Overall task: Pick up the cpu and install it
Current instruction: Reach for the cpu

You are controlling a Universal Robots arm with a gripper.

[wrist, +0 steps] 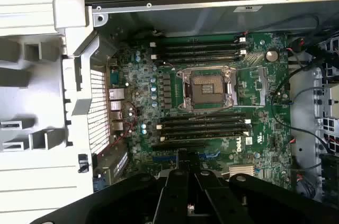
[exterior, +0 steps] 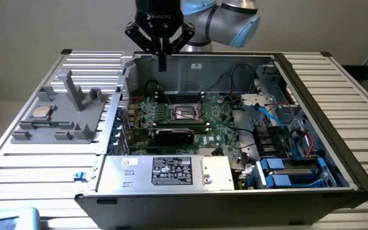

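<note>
The gripper (exterior: 162, 66) is hanging over the rear wall of the open case (exterior: 235, 72). Its fingers are pressing together, and nothing is sitting between them.

The cpu (exterior: 41, 112) is lying flat on the grey fixture (exterior: 75, 129). The fixture is standing on the slatted table (exterior: 337, 96), just beside the case at the exterior view's left. The cpu is sitting well apart from the gripper and outside the case.

Inside the case, the motherboard (wrist: 254, 144) is lying flat on the case floor. In the wrist view, the socket (wrist: 206, 89) is showing its dark contact field inside a metal frame, with memory slots (wrist: 204, 126) running along two of its sides. In the exterior view, a black card (exterior: 174, 135) is lying between the socket and the power supply (exterior: 165, 172), which is occupying the near edge of the case.
</note>
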